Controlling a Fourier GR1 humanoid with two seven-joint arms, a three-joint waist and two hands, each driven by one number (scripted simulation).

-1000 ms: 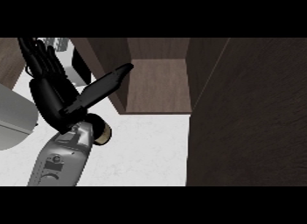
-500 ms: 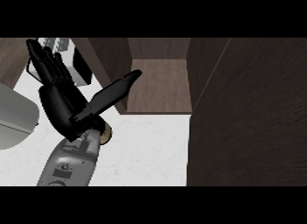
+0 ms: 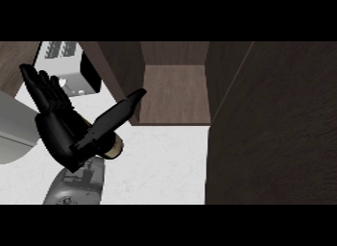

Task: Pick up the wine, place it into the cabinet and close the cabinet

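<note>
My left hand (image 3: pixel 57 129) stands open at the view's left, fingers straight and pointing up, thumb (image 3: pixel 117 115) stretched toward the cabinet. It holds nothing. The dark wood cabinet (image 3: pixel 174 91) is open, and its brown shelf shows bare. Its door (image 3: pixel 284 125) fills the right side as a large dark panel. The wine bottle shows only in part, behind my left hand. A small tan part of the bottle (image 3: pixel 116 148) peeks out beside my left wrist. My right hand is out of view.
A white toaster (image 3: pixel 68 65) stands at the upper left behind my fingers. A grey rounded basin (image 3: pixel 8 129) lies at the left edge. White counter (image 3: pixel 163 163) runs below the cabinet.
My left hand has sunk a little and drifted left, uncovering more of the toaster behind it. The cabinet and its door have not moved.
</note>
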